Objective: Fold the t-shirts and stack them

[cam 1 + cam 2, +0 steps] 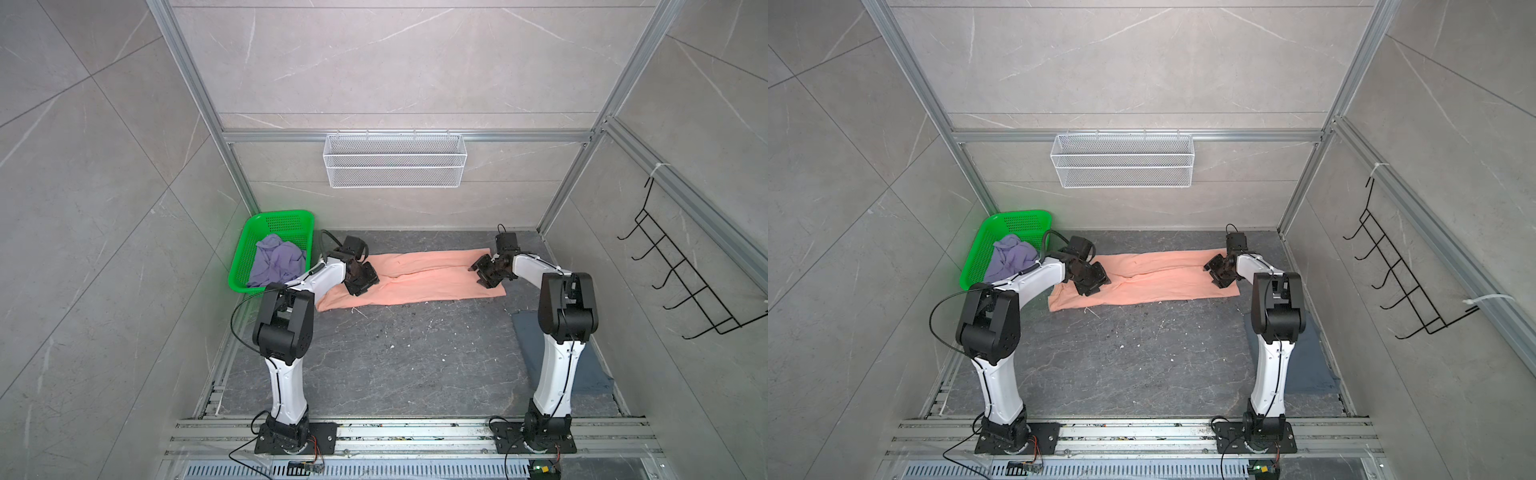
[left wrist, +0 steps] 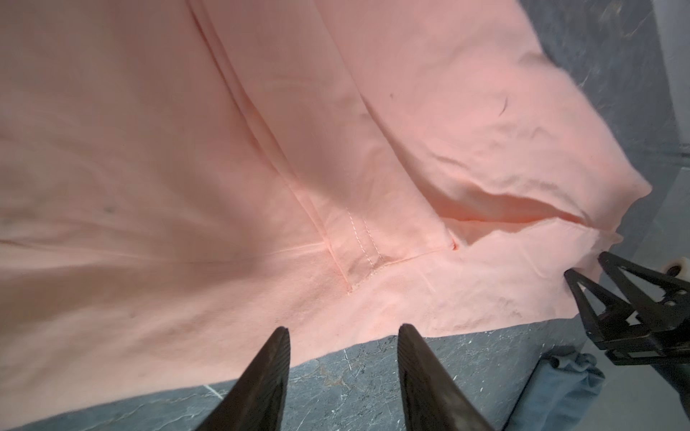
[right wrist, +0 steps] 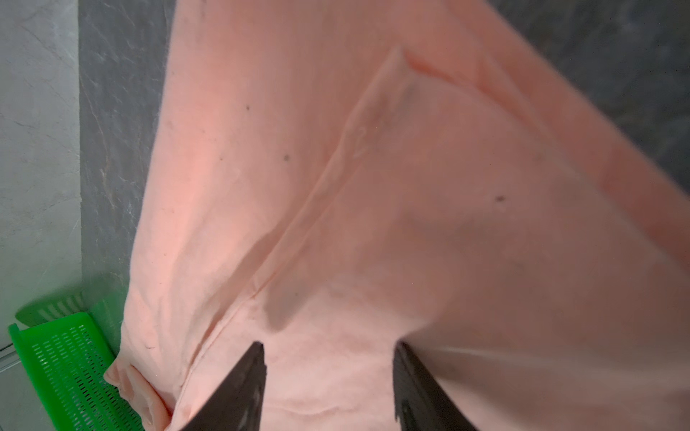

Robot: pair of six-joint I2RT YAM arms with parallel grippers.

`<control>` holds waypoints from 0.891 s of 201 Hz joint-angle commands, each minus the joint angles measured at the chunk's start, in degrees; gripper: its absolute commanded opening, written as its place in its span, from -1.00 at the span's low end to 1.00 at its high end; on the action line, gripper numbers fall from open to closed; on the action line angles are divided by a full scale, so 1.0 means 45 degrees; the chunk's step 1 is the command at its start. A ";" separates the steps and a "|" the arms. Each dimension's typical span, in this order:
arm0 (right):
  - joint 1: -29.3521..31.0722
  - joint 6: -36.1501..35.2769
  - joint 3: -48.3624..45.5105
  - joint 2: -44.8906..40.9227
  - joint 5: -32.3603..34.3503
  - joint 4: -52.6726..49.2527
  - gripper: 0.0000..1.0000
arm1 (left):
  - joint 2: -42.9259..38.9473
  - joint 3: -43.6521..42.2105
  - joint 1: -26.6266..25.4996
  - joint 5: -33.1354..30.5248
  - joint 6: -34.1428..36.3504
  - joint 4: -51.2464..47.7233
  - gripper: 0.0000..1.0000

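1. Where the dark grey marbled floor (image 1: 395, 353) nears the back wall, a large peach-pink cotton t-shirt (image 1: 428, 274) (image 1: 1163, 278) lies as a long band running left to right. It is folded lengthwise, with a crease slanting across its middle. A stitched hem shows close up in the left wrist view (image 2: 186, 149).
2. Left gripper (image 1: 363, 278) (image 2: 343, 336), black, two-fingered: positioned over the left end of the peach-pink t-shirt. Its fingers stand apart, with the shirt's edge and bare floor visible between them; nothing is clamped.
3. Right gripper (image 1: 486, 272) (image 3: 328, 347), black, two-fingered: positioned over the right end of the same shirt. Its fingers stand apart, with flat cloth showing in the gap and nothing pinched. Whether the tips press on the fabric cannot be told, as this view is blurred.
4. Lavender t-shirt (image 1: 276, 262) (image 1: 1011, 255): crumpled in a heap inside the green perforated plastic basket (image 1: 282, 214), which sits in the far left corner, beside the left arm.
5. Slate blue-grey t-shirt (image 1: 590, 374) (image 1: 1312, 365): laid flat on the floor at the right side. It is partly hidden behind the right arm and lies apart from the peach-pink shirt.
6. White wire-mesh basket (image 1: 395, 162): hung on the back wall rail.
7. Black wire hook rack (image 1: 681, 286): mounted on the right wall.
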 commanded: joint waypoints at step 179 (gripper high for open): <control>-0.0276 -0.0780 -0.1658 -0.1020 0.0326 -0.0580 0.14 | 0.2066 0.1242 -0.0279 -0.0107 -0.2217 0.1552 -0.85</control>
